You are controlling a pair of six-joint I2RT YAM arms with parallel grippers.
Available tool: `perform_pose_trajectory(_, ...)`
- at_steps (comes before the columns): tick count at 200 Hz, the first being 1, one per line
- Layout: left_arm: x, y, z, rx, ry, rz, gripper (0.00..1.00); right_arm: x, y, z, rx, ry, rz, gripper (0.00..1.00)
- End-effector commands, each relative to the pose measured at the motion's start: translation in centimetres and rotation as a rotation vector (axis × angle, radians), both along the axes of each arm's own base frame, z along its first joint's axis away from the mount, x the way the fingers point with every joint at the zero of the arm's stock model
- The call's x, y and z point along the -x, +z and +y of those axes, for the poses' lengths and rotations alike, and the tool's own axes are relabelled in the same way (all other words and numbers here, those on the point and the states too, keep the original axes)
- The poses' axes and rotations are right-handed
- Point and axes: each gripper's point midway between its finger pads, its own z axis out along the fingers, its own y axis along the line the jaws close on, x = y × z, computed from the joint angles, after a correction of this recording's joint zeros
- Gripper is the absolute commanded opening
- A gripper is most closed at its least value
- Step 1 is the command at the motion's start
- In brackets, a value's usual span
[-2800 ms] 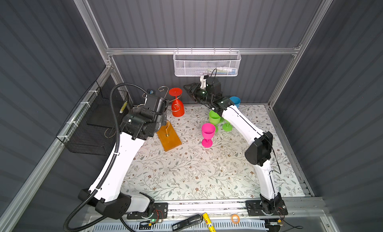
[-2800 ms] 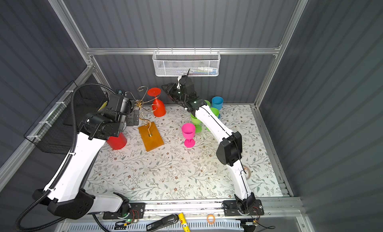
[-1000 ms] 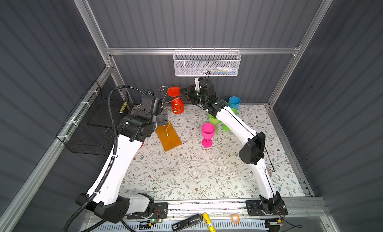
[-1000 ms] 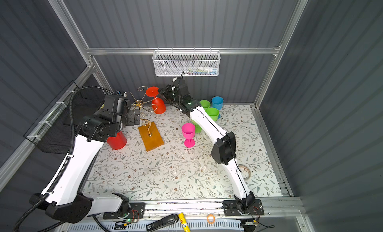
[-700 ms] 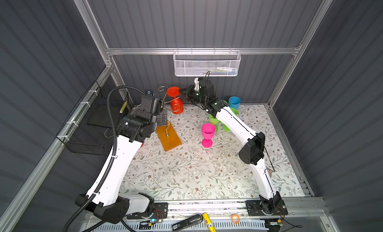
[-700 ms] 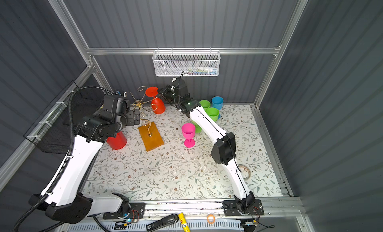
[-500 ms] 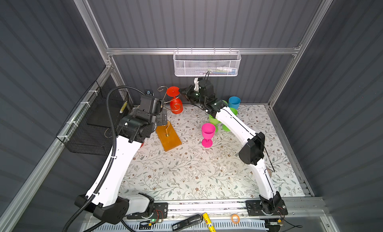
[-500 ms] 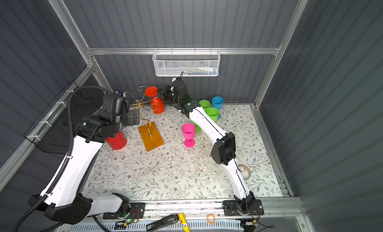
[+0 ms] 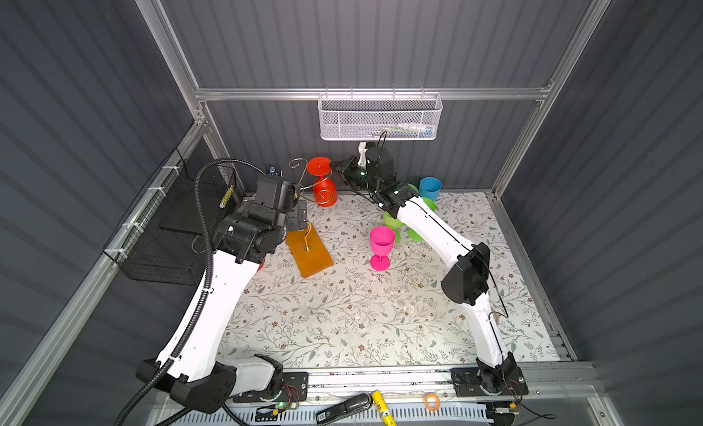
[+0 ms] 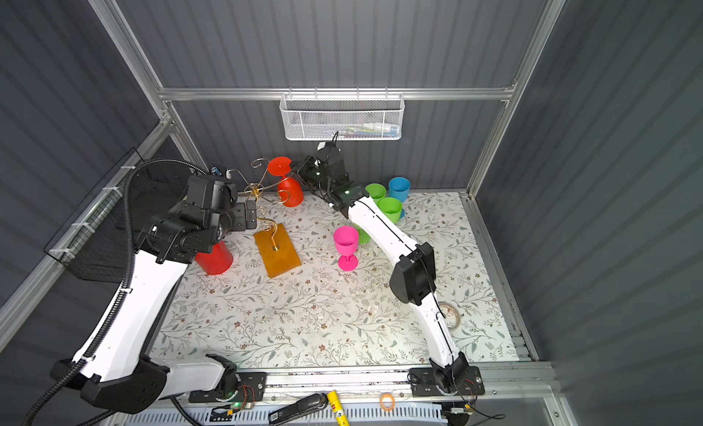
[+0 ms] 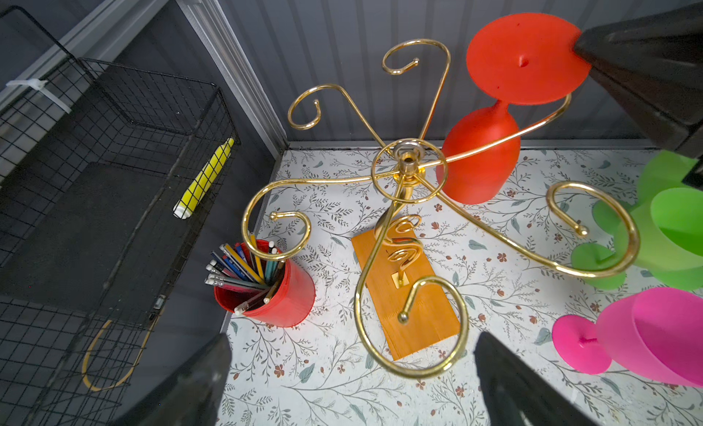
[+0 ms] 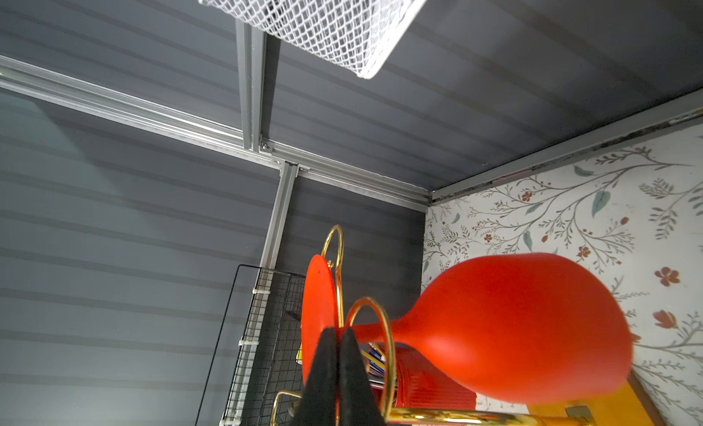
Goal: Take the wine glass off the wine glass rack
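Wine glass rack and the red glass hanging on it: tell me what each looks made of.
Wine glass rack: thin metal wire, shiny gold finish; its base looks like orange-stained wood. Red wine glass: probably plastic, opaque and matte, with a moulding nub on its foot.

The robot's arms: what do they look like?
White shells, black joints and bases. The left arm carries a thick ribbed black hose; the right arm a thin black cable. The left claw and right claw are black, with tapered fingers.
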Motion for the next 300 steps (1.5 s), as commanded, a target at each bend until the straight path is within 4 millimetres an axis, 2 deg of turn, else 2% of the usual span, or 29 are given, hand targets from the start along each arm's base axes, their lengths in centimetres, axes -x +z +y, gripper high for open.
perform_pose_trajectory(1,0.4,0.4,0.3,0.021,0.003,-0.016,1.0,0.6,4.1,-1.5,-0.043,-0.033,-0.086,0.0)
perform_pose_trajectory(91,0.6,0.6,0.1,0.04,-0.005,-0.021,1.0,1.1,4.1,-3.9,-0.042,-0.064,-0.093,0.0)
perform_pose_trajectory(148,0.6,0.8,0.0,0.048,-0.01,-0.027,1.0,2.5,3.1,-4.1,-0.011,-0.048,-0.094,0.0)
perform_pose_trajectory(218,0.9,0.8,0.1,0.053,-0.012,-0.031,1.0,3.7,2.6,-1.9,0.005,0.0,-0.095,0.0)
perform_pose_trajectory(260,1.0,0.9,0.1,0.055,-0.013,-0.033,1.0,3.5,2.5,-0.1,0.014,0.026,-0.092,0.0)
perform_pose_trajectory(300,1.0,0.9,0.1,0.052,-0.017,-0.033,1.0,2.9,2.3,0.7,0.012,0.026,-0.089,0.0)
